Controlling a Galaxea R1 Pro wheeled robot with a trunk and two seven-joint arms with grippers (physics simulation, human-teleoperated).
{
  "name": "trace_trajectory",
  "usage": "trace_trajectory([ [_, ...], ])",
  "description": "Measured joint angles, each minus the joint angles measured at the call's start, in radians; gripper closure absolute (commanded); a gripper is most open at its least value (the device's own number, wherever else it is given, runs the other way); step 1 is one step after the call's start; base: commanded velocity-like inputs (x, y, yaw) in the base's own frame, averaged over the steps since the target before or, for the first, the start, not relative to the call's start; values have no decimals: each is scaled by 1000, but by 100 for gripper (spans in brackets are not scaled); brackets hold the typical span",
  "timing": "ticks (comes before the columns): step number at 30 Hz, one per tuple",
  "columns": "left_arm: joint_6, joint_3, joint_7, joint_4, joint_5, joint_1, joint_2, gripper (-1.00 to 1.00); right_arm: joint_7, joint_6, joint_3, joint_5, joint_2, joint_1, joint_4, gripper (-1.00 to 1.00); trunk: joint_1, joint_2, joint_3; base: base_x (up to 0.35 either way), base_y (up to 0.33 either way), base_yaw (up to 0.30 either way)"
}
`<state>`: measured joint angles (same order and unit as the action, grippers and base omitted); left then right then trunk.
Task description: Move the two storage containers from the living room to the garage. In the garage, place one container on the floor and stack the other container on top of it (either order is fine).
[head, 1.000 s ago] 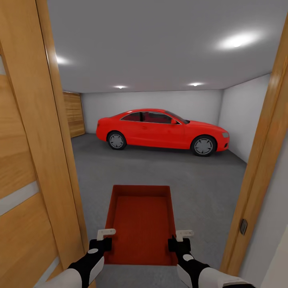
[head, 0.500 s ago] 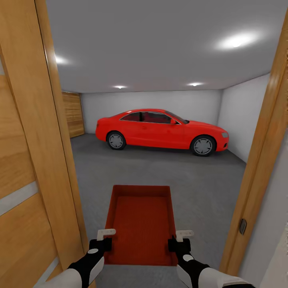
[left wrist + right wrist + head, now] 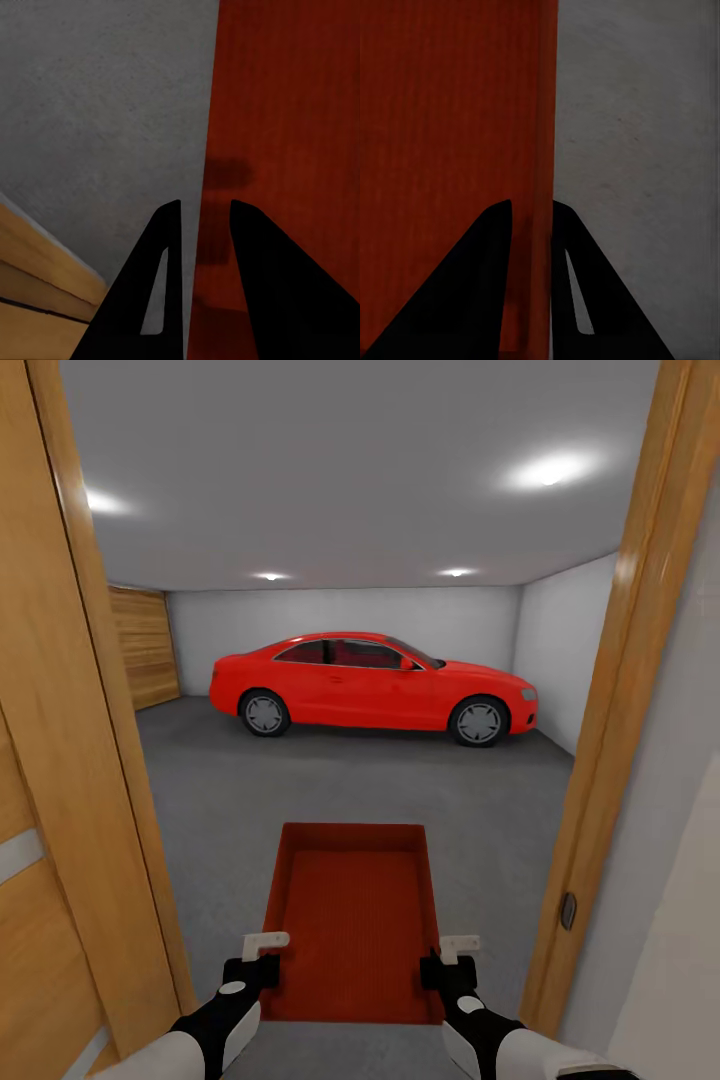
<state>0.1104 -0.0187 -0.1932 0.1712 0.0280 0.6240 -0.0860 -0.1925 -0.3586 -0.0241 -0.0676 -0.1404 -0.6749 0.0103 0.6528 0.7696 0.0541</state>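
Between the two wooden door jambs we hold one storage container [image 3: 345, 920] out in front of us, level and above the dark grey floor [image 3: 300, 780] of the garage. Our left tool [image 3: 262, 950] pinches the container's left long wall near its close end, and our left wrist view shows that tool [image 3: 201, 225] with one finger [image 3: 161, 277] outside the wall and the other inside, narrowed onto the thin edge. Our right tool [image 3: 455, 952] grips the opposite long wall the same way; from the right wrist we see it [image 3: 532, 217] closed narrow on the wall of the container [image 3: 450, 135], grey floor [image 3: 637, 150] beside it. Farther in, a red car [image 3: 370, 685] stands side-on before the pale back wall, with a wooden slatted panel door [image 3: 145, 650] to its left. The left door jamb [image 3: 90, 760] and the right door jamb [image 3: 620, 710] frame us closely.
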Motion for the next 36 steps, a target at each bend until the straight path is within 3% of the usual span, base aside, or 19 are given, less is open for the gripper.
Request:
trace_trajectory([
  [20, 0, 2, 0, 0, 0, 0, 0, 100, 0, 6, -1, -2, 0, 0, -5, 100, 0, 0, 0, 275, 114, -3],
  [36, 0, 1, 0, 0, 0, 0, 0, 100, 0, 3, 0, -1, 0, 0, -2, 100, 0, 0, 0, 19, 9, -60],
])
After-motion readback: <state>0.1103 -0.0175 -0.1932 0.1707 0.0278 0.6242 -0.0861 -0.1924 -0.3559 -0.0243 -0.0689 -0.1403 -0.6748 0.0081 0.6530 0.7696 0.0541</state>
